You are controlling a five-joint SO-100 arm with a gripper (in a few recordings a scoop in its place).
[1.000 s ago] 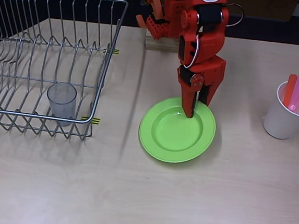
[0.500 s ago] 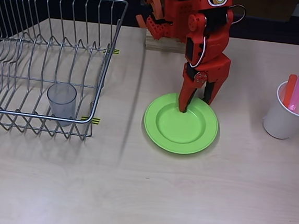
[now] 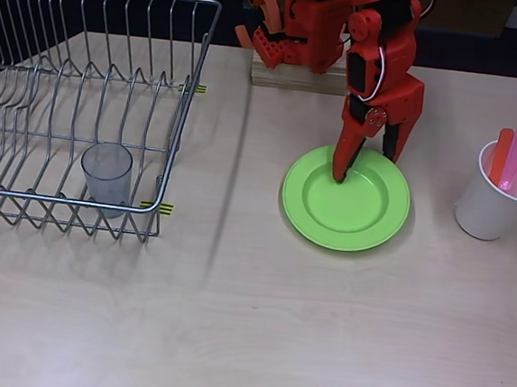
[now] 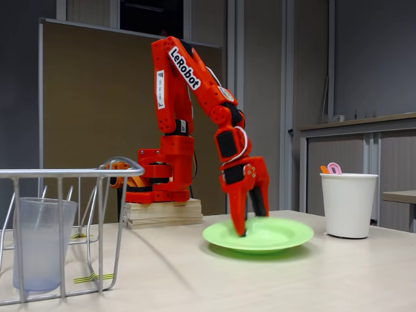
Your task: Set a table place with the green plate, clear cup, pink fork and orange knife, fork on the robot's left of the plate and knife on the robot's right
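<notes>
My claw (image 3: 362, 166) is open at the back rim of the green plate (image 3: 352, 206), one finger inside and one outside. The plate lies flat on the table (image 3: 255, 338), between the rack (image 3: 85, 106) and the white cup (image 3: 493, 205). I should slide it slowly and keep it flat so it won't slip.

"LeRobot" is printed in black on a white label on the arm (image 4: 188, 71), upper centre of the fixed view; smaller print beside it is unreadable.
</notes>
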